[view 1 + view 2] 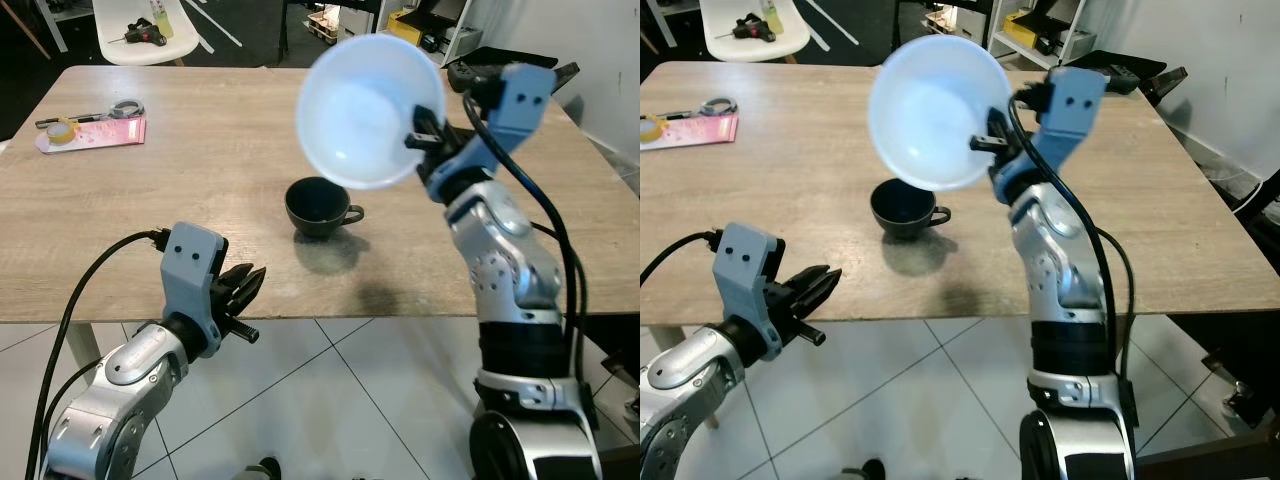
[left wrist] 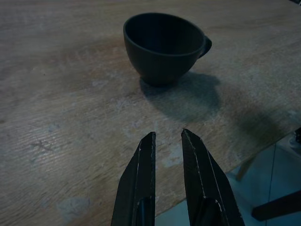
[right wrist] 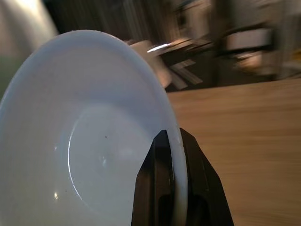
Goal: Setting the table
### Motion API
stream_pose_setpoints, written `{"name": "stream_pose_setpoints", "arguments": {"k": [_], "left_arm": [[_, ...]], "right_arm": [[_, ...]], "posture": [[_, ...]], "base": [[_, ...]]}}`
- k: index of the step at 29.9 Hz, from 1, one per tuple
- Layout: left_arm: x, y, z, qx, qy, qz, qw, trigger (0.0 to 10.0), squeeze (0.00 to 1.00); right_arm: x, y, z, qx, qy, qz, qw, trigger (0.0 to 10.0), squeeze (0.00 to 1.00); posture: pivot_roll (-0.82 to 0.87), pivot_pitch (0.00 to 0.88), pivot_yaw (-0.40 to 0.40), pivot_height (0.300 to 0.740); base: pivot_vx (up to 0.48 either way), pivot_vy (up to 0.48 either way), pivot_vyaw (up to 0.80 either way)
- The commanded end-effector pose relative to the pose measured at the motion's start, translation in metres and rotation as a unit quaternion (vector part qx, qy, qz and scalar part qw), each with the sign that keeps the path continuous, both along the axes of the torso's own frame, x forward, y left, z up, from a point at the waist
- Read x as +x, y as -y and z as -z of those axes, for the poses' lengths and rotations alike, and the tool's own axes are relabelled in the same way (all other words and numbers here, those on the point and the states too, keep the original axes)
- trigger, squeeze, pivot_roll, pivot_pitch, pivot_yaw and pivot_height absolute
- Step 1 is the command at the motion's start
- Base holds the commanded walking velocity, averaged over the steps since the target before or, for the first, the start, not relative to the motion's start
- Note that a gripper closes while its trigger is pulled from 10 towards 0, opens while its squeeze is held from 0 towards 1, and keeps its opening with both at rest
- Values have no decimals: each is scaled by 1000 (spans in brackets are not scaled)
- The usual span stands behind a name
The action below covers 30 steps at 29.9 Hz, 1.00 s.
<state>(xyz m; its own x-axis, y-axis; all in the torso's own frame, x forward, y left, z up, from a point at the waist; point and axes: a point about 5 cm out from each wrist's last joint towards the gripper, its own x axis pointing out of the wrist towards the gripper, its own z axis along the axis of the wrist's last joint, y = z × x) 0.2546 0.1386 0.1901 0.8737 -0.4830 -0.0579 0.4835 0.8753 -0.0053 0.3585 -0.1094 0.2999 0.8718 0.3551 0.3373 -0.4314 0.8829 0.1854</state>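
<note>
A white bowl (image 1: 365, 110) hangs tilted in the air above the wooden table (image 1: 200, 200), its hollow turned toward me. My right gripper (image 1: 418, 135) is shut on the bowl's rim (image 3: 175, 155), one black finger on each side of it. Just below the bowl, a dark cup (image 1: 322, 205) with a small handle stands upright on the table. My left gripper (image 1: 250, 280) hovers at the table's front edge, pointing at the cup (image 2: 162, 47) from a short distance. Its fingers (image 2: 141, 174) are a narrow gap apart and hold nothing.
A pink packet (image 1: 95, 130) with tape rolls lies at the table's far left. Behind the table stands a white chair (image 1: 150, 35) with tools on it. Black gear (image 1: 480, 70) sits at the far right corner. White floor tiles (image 1: 330, 400) lie below the front edge.
</note>
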Motion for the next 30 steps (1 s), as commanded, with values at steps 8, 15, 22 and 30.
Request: {"name": "stream_pose_setpoints", "arguments": {"k": [8,15,22,30], "left_arm": [[-7,6,4,-5,-12,-1,1000,10000,0],[-3,8,5,0,-14,-8,1000,10000,0],[5,-9,-21,20,56,-57,997,10000,0],[15,-21,-66,15,153,-107,982,10000,0]], "right_arm": [[11,-27,-11,-8,-4,-63,998,10000,0],[6,-63,-10,-51,-7,-89,995,10000,0],[27,-5,-11,-59,-2,82,995,10000,0],[18,29,-7,-27,31,149,988,10000,0]], "posture": [[114,142,13,740],[104,139,17,740],[110,139,13,740],[107,131,28,740]], "base": [[0,0,0],[0,0,0],[0,0,0],[0,0,0]]}}
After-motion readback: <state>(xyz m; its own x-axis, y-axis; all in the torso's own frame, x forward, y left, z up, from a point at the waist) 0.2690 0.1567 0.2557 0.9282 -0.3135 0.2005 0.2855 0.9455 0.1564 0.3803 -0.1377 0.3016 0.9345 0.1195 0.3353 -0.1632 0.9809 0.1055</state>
